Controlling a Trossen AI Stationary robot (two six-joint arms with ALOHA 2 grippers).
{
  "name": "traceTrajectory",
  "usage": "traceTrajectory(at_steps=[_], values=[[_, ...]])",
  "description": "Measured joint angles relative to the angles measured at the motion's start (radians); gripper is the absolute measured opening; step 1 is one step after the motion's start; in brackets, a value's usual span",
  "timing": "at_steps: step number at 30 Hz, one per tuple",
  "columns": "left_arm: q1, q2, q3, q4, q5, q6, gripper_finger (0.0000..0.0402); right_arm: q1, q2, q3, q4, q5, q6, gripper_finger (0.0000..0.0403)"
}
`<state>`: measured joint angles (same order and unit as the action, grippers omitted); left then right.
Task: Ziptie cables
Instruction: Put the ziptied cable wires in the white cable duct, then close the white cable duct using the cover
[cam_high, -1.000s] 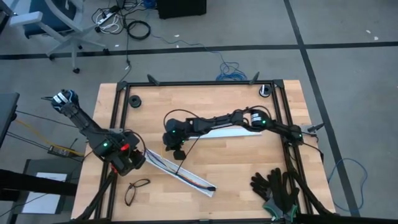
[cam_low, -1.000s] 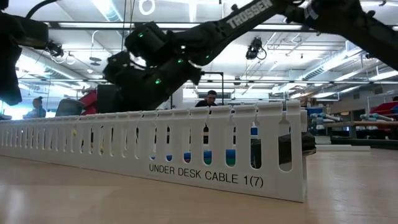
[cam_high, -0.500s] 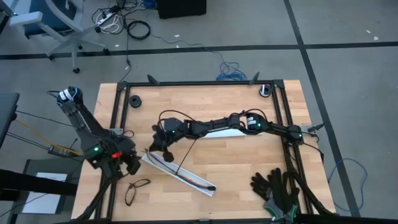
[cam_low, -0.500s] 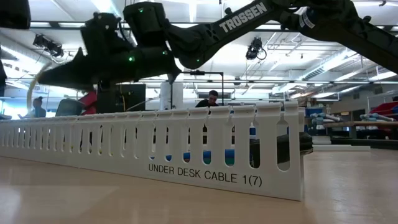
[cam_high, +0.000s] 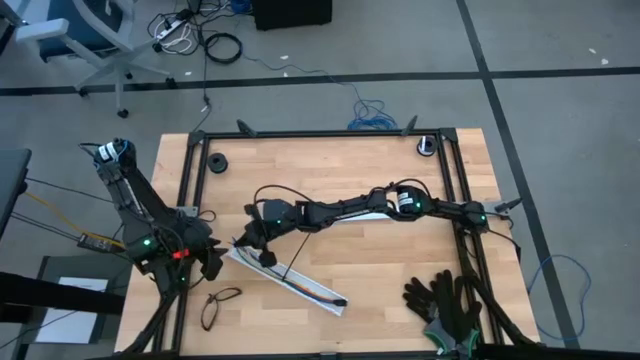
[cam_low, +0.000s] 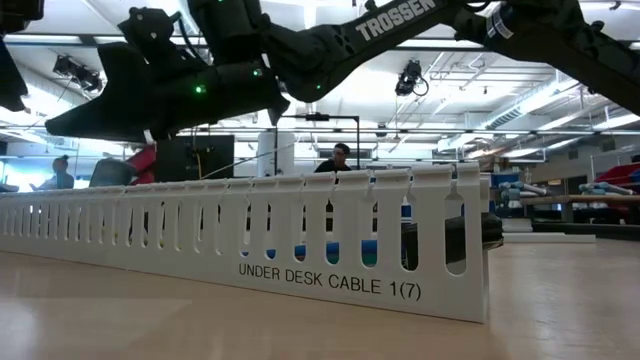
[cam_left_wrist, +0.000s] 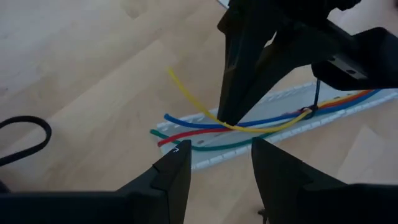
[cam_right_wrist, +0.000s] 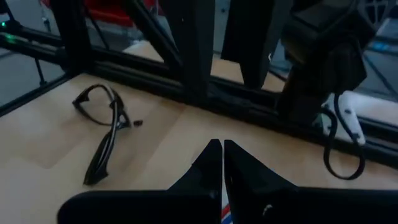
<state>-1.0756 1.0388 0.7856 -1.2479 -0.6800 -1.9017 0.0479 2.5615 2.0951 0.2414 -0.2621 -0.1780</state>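
Observation:
The cables (cam_left_wrist: 193, 121) are thin blue, red, green and yellow wires lying along a white slotted rail (cam_high: 330, 298) near the table's front left. A black ziptie (cam_left_wrist: 315, 99) stands up around them farther along. The yellow wire (cam_left_wrist: 186, 90) curves up off the rail at its free end. My right gripper (cam_left_wrist: 227, 118) is shut, reaching across the table, its tips right at the yellow wire over the rail's left end. My left gripper (cam_left_wrist: 217, 155) hangs open at the table's left edge (cam_high: 207, 265), short of the rail, with nothing between its fingers. My right gripper's shut fingertips (cam_left_wrist: 225, 112) stand at the yellow wire where it leaves the rail. I cannot tell whether they touch or pinch it; the right wrist view shows no yellow wire at the tips.
Black-framed glasses (cam_high: 220, 305) lie by the front left corner, beside the rail. Black gloves (cam_high: 445, 300) sit at the front right. A second white rail (cam_high: 360, 212) lies under my right arm. The table's black frame (cam_high: 190, 180) runs along the edges.
My right gripper has travelled along the rail toward the table's left edge, risen and tipped closer to level, staying shut. My left gripper has swung back toward the table's left edge and lifted a little.

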Motion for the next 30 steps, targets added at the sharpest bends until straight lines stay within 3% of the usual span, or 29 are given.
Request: traceTrajectory(at_steps=[6,11,18,24,30], values=[[-0.001,0.067,0.000,0.024,-0.002,0.002,0.0142,-0.016,-0.025,0.001,-0.192,0.106,0.048,0.0000],[-0.003,0.125,0.000,0.029,0.043,0.002,0.0142,-0.046,-0.029,0.000,-0.367,0.120,0.103,0.0000],[-0.013,0.147,0.000,0.032,0.053,-0.016,0.0142,-0.016,-0.029,0.000,-0.263,0.109,0.033,0.0000],[-0.013,0.148,0.013,0.051,0.053,-0.021,0.0142,-0.010,-0.029,0.000,-0.253,0.186,0.030,0.0000],[-0.013,0.161,0.017,0.108,-0.022,-0.010,0.0142,-0.021,-0.041,-0.001,-0.262,0.212,0.013,0.0000]])
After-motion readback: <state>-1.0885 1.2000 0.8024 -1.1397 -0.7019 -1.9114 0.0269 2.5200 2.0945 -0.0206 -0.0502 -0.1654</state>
